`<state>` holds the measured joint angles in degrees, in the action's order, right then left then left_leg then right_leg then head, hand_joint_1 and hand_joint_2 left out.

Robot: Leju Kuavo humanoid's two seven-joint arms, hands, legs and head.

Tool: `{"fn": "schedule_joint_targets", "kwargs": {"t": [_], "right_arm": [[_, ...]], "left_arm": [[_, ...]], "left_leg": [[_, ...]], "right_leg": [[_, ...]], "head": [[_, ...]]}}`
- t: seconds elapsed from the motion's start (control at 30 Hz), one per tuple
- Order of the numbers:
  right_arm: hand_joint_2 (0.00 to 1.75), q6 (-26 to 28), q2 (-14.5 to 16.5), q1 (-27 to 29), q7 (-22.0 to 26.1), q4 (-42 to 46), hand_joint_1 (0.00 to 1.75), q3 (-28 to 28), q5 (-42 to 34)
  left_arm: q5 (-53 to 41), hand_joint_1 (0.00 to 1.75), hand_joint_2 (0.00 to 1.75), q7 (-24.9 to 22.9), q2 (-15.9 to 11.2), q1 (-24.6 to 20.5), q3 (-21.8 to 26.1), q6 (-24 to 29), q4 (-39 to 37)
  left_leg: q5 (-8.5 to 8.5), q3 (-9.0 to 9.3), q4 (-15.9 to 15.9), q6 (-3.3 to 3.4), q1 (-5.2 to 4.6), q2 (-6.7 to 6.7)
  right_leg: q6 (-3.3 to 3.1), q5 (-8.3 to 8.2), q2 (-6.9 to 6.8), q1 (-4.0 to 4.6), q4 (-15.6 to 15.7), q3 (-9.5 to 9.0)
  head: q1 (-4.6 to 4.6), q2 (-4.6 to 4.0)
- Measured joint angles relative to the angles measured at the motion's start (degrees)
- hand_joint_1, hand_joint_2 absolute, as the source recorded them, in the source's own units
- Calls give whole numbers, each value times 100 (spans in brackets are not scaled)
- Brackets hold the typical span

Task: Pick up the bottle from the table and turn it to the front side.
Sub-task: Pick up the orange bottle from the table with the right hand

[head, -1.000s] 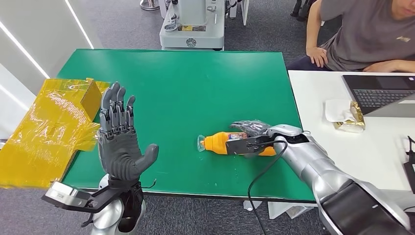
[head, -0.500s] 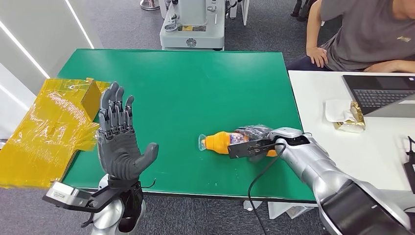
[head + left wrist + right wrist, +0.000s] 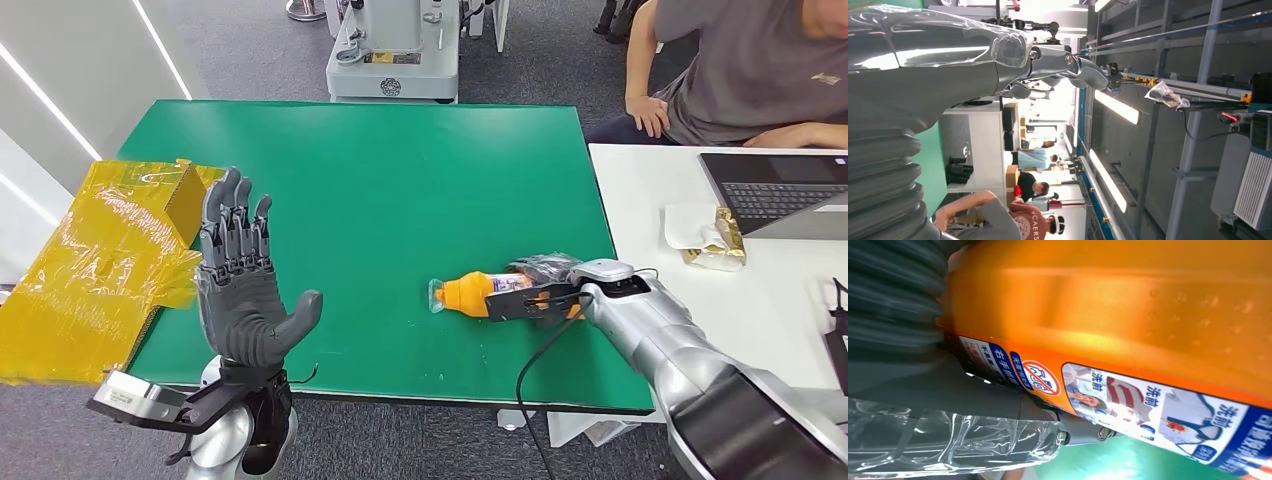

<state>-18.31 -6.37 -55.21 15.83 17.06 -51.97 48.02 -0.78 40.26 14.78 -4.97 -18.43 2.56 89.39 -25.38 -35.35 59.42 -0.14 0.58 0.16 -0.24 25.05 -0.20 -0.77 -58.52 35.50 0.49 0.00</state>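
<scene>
An orange bottle (image 3: 470, 293) with a clear cap and a printed label lies on its side on the green table (image 3: 380, 180), cap pointing to the left. My right hand (image 3: 540, 285) grips its body, with fingers over the top and the thumb along the near side. In the right wrist view the bottle (image 3: 1128, 305) sits pressed against the palm, its label (image 3: 1148, 410) facing the camera. My left hand (image 3: 240, 280) is raised upright above the table's front left corner, palm open, fingers spread, holding nothing; it appears as well in the left wrist view (image 3: 1063, 60).
A crumpled yellow plastic bag over a box (image 3: 100, 250) lies at the table's left edge. A person (image 3: 750, 70) sits at the white desk (image 3: 660, 180) on the right, with a laptop (image 3: 780, 190) and a wrapped packet (image 3: 710, 235). A machine base (image 3: 395, 50) stands beyond the table.
My right hand has slid the bottle to the right along the table, by about a cap's length. The left hand has stayed raised and open.
</scene>
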Motion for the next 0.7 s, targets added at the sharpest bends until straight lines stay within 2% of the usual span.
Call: {"fn": "schedule_joint_targets", "kwargs": {"t": [0.1,0.13,0.2,0.53,0.7], "right_arm": [[175,135,-17,14,13,-1,147,-24,2],[175,183,-18,19,18,-1,164,-33,4],[175,272,-19,27,24,-1,175,-45,9],[175,694,-17,56,103,1,175,-53,13],[175,1092,-8,151,89,9,175,-53,-11]], "left_arm": [[1,0,175,0,0,0,0,24,0],[1,0,175,0,0,0,0,27,0],[2,0,175,0,0,0,0,34,0],[19,0,175,0,0,0,0,23,0],[15,0,175,0,0,0,0,2,0]], "left_leg": [[0,0,0,0,0,1],[0,1,0,0,0,1],[0,1,0,0,0,2],[0,0,-1,0,1,1],[0,-2,-1,0,0,-1]], "right_leg": [[0,0,1,0,0,0],[0,0,1,0,0,0],[0,0,2,0,0,0],[0,0,1,0,-1,0],[0,0,0,0,-1,0]], "head": [[0,0],[0,0],[-1,0],[1,0],[0,0]]}}
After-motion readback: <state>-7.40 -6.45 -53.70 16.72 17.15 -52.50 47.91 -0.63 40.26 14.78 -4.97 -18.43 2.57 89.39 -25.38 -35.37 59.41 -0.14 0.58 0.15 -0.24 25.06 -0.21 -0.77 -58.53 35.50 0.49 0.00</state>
